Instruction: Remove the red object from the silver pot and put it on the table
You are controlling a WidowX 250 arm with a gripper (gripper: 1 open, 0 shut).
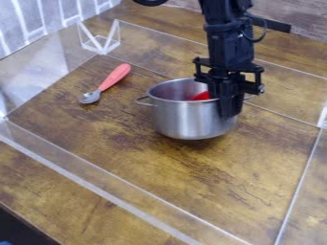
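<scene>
- Gripper (228, 108) is pressing its jaws closed at the pot's right side, by the rim; whether they are pinching the thin wall between them, the view is not showing clearly.
- Red piece (202, 96) is sitting inside the pot (186, 118), showing just above the near rim, close beside the dark fingers; part of it is hiding behind the steel and the gripper, and nothing is showing it in the grip.
- It is looking light and fairly thin, so weight is probably posing little trouble; whether it is being stiff or soft, the view is not telling.
- Its surface is seeming smooth, so a shallow pinch is risking a slip, while a firm, moderate squeeze is probably serving better.
- An exposed upper edge is offering the likeliest hold, with one finger going to each face and the steel wall staying outside the pinch.
- The pot is hanging tilted above the table, round and slick, looking likely to slide or tip if the fingers are dragging on its rim.
- Lifting straight up is seeming wisest, with bare table (115, 144) lying in front of the pot for setting the piece down.
</scene>
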